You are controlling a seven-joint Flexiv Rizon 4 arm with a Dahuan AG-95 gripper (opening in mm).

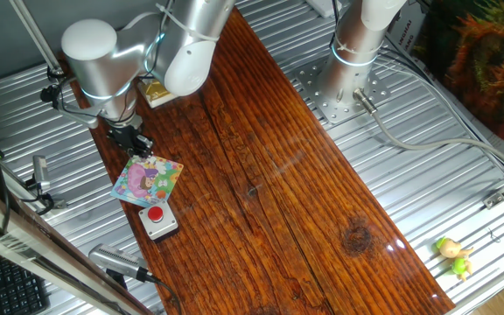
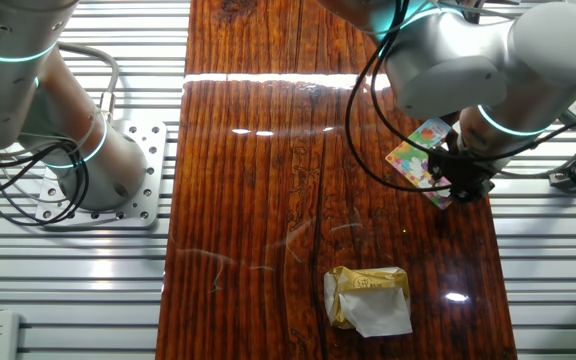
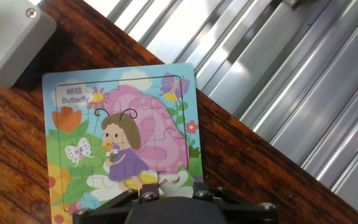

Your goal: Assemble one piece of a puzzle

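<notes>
in one fixed view, going from the left, you see first the arm [image 1: 103,57] bending down over the left edge of the wooden worktop [image 1: 278,175]. its jaws [image 1: 129,140] hang just above the top corner of the puzzle [image 1: 149,180], which lies flat on the wood near that edge. just beside the puzzle, toward the camera, sits the grey box with a red button [image 1: 157,220]. behind the arm, a small yellow-and-white block [image 1: 157,92] rests on the wood. further right, the base of a second arm [image 1: 357,44] stands on the metal plate, and far right a small yellow-green toy [image 1: 454,255] lies on the ribbed metal surface.

in the other fixed view, the worktop [image 2: 268,150] is in the middle, the crumpled yellow-and-white block [image 2: 368,298] is low on it, and at the right edge the puzzle [image 2: 423,160] shows partly under the jaws [image 2: 465,182].

in the hand view, the grey box [image 3: 11,37] is at the top left corner, and the puzzle [image 3: 120,143] fills the middle, with the word "butterfly" and a cartoon girl on a pink shape. the dark body of the jaws [image 3: 166,199] covers its lower edge. you cannot tell how far the jaws stand open, or if they hold any piece, because the fingertips do not show clearly in any view.
</notes>
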